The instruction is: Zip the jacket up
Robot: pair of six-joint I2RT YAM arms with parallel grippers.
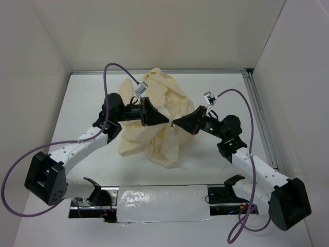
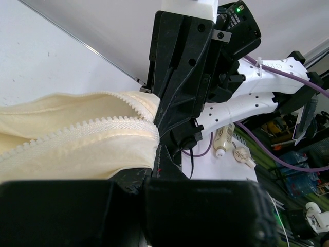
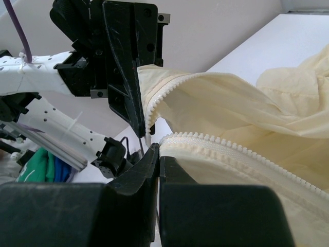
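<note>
We show the jacket [image 1: 169,98], a thin, pale cream-yellow fabric, soft and heavily creased, bunched into an irregular heap at the middle of the white worktop [image 1: 231,92]. Its long axis runs from the far wall toward the arm bases, and a loose lobe hangs toward the near edge.

The left hand [image 1: 165,122] and the right hand [image 1: 177,123] meet tip to tip over the heap's middle. Both are of hard black plastic with angular, wedge-shaped fingers.

In the wrist views we see the zipper teeth [image 3: 231,146]: small, blocky and cream-coloured, set in two rows along stitched tape. The rows lie apart, unjoined, and converge toward the fingertips, their free lengths trailing back into the heap.

Each hand is clenched on the jacket at a zipper edge. The left hand [image 3: 128,77] pinches the upper row and the right hand [image 3: 158,159] pinches the lower row's end. The fabric between them is raised off the worktop.
</note>
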